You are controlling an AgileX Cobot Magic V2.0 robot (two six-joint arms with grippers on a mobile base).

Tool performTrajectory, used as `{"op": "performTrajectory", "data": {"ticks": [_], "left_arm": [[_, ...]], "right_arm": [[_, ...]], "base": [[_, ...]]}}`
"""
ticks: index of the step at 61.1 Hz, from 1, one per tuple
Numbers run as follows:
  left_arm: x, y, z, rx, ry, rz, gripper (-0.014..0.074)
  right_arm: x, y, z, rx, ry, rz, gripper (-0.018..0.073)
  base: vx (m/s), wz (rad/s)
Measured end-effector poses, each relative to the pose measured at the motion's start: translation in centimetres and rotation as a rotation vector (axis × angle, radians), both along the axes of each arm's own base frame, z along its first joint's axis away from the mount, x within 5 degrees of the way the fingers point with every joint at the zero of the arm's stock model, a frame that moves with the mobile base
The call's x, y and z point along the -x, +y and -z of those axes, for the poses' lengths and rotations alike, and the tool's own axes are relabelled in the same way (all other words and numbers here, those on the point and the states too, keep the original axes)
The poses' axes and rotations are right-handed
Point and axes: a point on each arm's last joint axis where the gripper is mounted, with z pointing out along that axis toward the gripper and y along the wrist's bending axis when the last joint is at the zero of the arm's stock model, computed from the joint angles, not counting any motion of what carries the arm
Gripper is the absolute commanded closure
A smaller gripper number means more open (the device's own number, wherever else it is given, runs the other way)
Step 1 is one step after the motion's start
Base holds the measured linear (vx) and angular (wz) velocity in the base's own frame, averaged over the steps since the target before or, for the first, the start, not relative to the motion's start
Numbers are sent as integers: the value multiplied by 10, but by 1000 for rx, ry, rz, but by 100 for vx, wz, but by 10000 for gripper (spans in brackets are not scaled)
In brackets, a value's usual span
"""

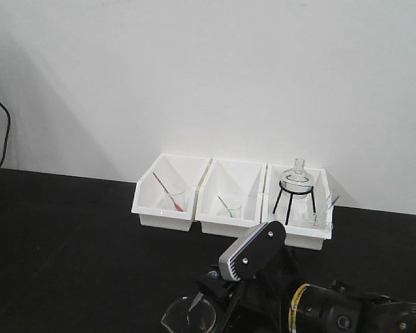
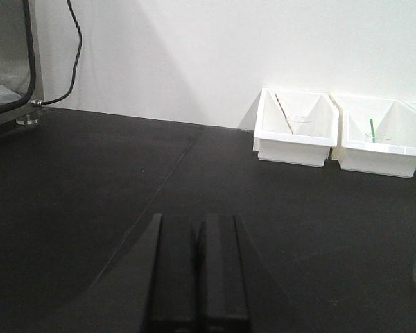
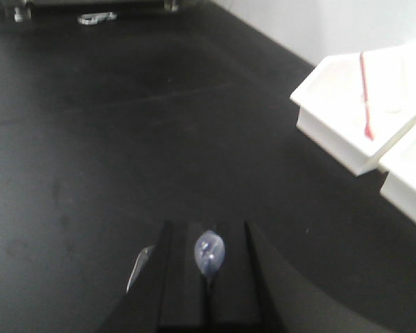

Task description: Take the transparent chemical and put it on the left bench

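Surface [image 1: 69, 236] is matte black, wall [image 1: 194, 69] plain white. Three white bins [image 1: 172, 194], one holding a red stick [image 1: 168, 193], the next a green one [image 1: 227, 206]. Pipette [image 3: 209, 251] looks clear, pale bluish, between the black tool [image 3: 206, 291] fingers.

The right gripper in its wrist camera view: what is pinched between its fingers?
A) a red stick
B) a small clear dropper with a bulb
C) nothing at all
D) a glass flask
B: the right gripper is closed on the clear pipette, whose rounded bulb shows between the fingers, above the black bench.
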Motion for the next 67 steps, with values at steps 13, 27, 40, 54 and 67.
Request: {"op": "performTrajectory", "data": {"ticks": [13, 27, 40, 54, 67], "left_arm": [[0, 0, 0, 0, 0, 0, 600], [0, 0, 0, 0, 0, 0, 600], [0, 0, 0, 0, 0, 0, 600], [0, 0, 0, 0, 0, 0, 600], [0, 0, 0, 0, 0, 0, 600]], "right_arm": [[-7, 4, 24, 15, 89, 19, 473], [-8, 3, 27, 9, 124, 46, 203], [-8, 2, 26, -17, 147, 66, 84], [11, -26, -27, -3, 88, 218, 102], [83, -82, -86, -102, -52, 333, 102]], "base": [[0, 0], [0, 0], [0, 0], [0, 0], [0, 0]]}}
